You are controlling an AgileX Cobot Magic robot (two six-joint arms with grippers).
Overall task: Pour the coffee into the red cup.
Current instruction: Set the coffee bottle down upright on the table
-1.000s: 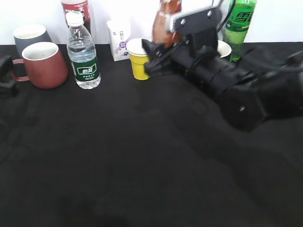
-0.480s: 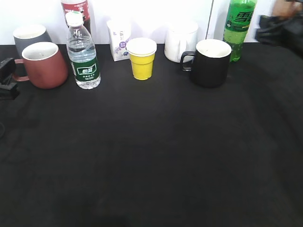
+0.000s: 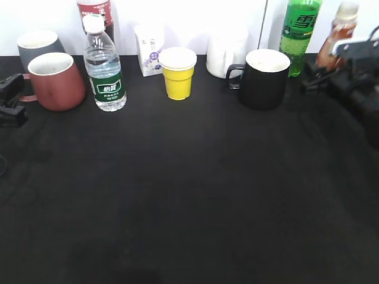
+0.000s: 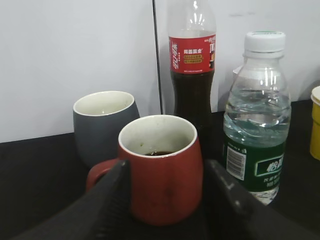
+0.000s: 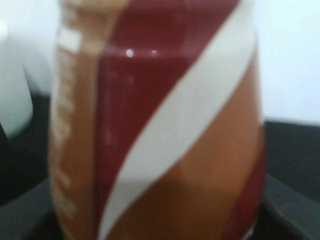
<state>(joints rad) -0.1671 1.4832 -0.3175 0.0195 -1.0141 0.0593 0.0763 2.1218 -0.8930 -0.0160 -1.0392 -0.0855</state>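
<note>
The black table [image 3: 177, 195] spreads under everything; my right gripper [image 3: 331, 76] stands at its far right edge with its jaws closed around the coffee bottle [image 3: 339, 34], upright beside the green soda bottle [image 3: 299, 32]; my left gripper [image 4: 167, 200] is part open just short of the red cup [image 3: 54, 81], far left, dark coffee [image 4: 159, 153] inside.

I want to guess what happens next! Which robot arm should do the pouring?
The right. Its gripper has the coffee bottle, far from the red cup. The left gripper is near that cup without a bottle.
</note>
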